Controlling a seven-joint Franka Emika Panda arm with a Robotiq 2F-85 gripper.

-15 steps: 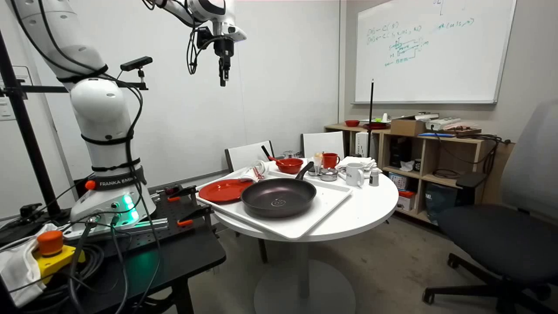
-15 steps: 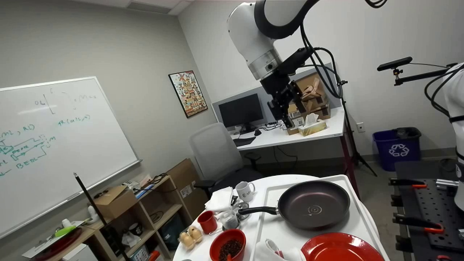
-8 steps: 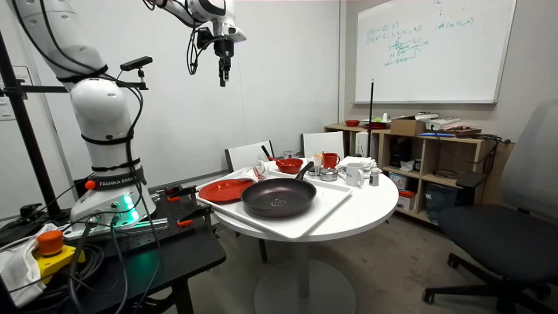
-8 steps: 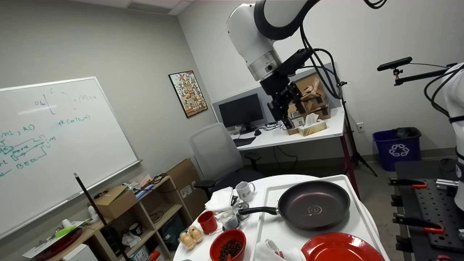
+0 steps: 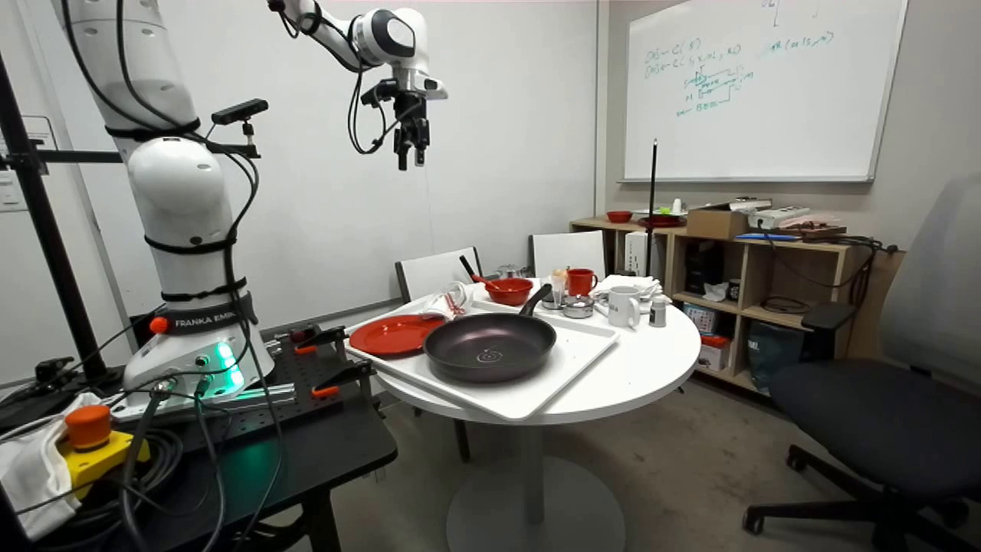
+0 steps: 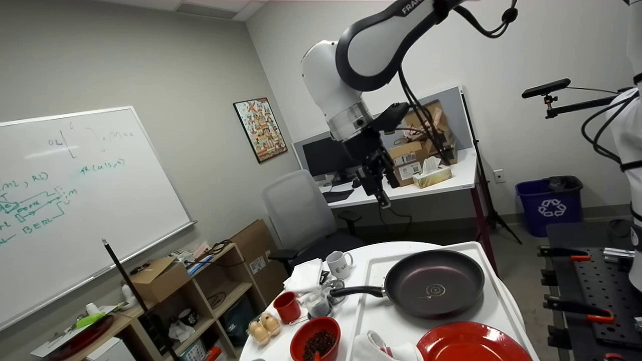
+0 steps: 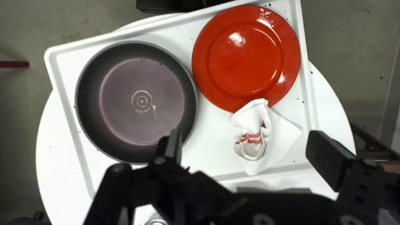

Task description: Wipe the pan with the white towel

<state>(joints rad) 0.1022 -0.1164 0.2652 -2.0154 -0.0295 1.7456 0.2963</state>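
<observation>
Gripper (image 7: 246, 149), wrist view: fingers (image 7: 328, 159) parted wide. White towel (image 7: 276, 140): on tray (image 7: 215, 134) below, framed between fingertips. Pan (image 7: 140, 81): ten o'clock from gripper.

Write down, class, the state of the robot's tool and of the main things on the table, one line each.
Tool: open, in the air, gripping nothing.
Pan: right way up, slightly specked inside.
Towel: crumpled, not gripped.
Plate: face up.
Tray: lying flat, specked.
Bowl: upright, part-filled with something dark.
White mug: upright.
Red mug: upright.
</observation>
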